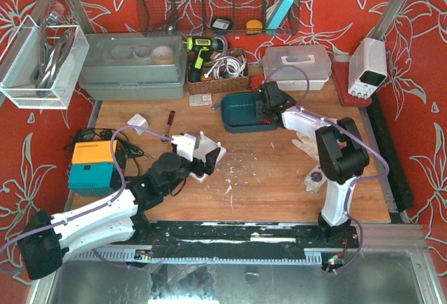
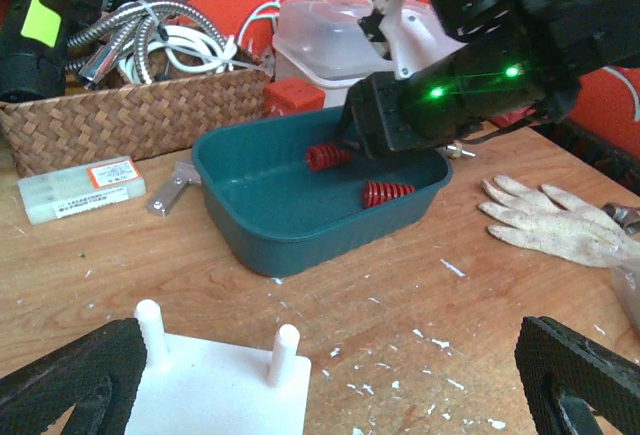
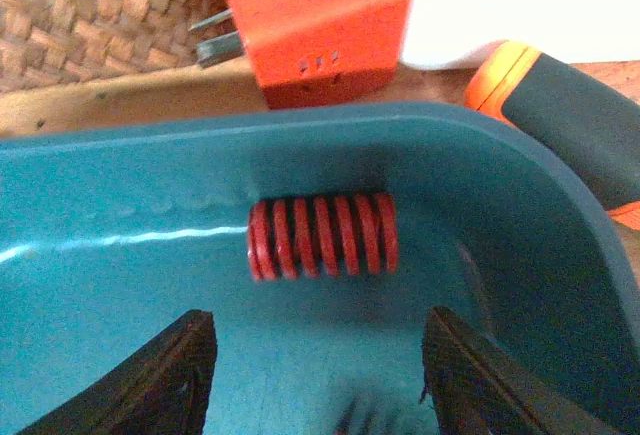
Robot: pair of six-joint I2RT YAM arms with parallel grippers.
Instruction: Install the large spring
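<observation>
The large spring [image 3: 322,236] lies on its side on the floor of the teal bin [image 3: 100,185], close against the far wall. Its axis runs across the right wrist view. The right gripper [image 3: 320,385] hangs inside the bin just short of it, fingers apart and holding nothing. They appear set to straddle the coil from both ends or flanks. I judge this to be the approach for the pick.

A second red spring [image 2: 387,193] lies nearer the bin's side wall. The gripper body half hides the first in the left wrist view, so their sizes are hard to compare. I take the aimed-at one for the large one.

Out on the desk [image 1: 279,178], the left gripper [image 2: 320,385] waits with its fingers wide apart on either side of the white fixture [image 2: 225,385]. The fixture's two pegs [image 2: 285,350] stand upright, probably kept steady to receive the spring. I cannot tell whether a finger touches the fixture.

The spring itself is red, short and stout, with thick, closely spaced turns and a slight sheen. It looks stiff, and round enough to roll if nudged.
</observation>
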